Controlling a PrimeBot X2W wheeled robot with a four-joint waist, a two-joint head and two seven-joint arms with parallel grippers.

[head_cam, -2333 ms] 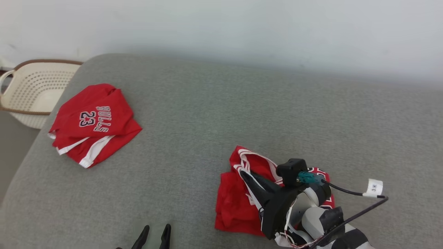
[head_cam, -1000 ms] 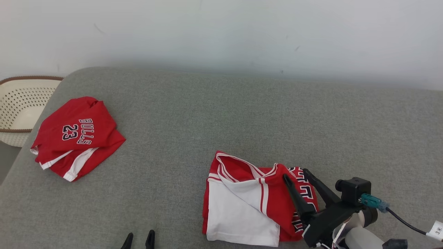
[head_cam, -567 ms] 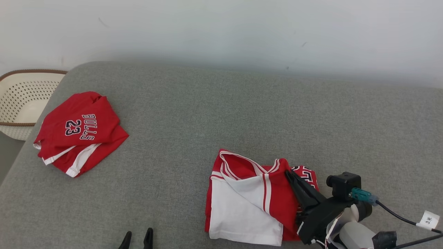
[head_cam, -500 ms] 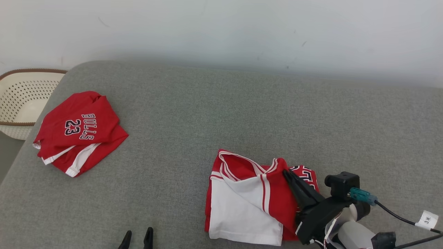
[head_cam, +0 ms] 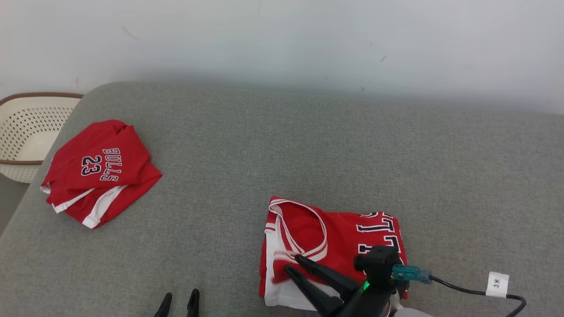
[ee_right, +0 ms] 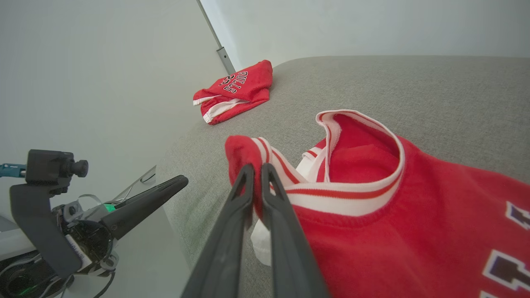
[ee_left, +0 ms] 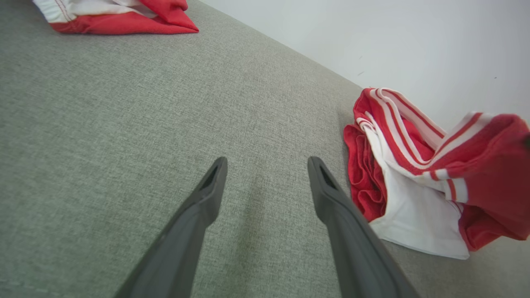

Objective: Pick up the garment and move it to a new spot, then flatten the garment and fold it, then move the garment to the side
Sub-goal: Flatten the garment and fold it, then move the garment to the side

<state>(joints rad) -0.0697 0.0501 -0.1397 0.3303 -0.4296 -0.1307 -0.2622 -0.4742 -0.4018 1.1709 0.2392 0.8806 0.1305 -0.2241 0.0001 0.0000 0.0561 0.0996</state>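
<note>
Since the earlier frame, the garment (head_cam: 343,229) has had its striped edge carried from its right side to its near-left corner by the right gripper (head_cam: 291,263), uncovering the lettered red front. It lies on the near right part of the grey cushion (head_cam: 308,145), partly doubled, with a white panel showing at its near-left edge. Right fingers are closed on the red-and-white trim, raised slightly off the pile. The left gripper (ee_left: 267,163) hovers over bare cushion beside the garment, fingers spread and empty. A second folded jersey (head_cam: 99,169) rests far left, near a basket (head_cam: 17,132). Assessment: relocation appears complete, folding is under way, and the final move aside remains.
</note>
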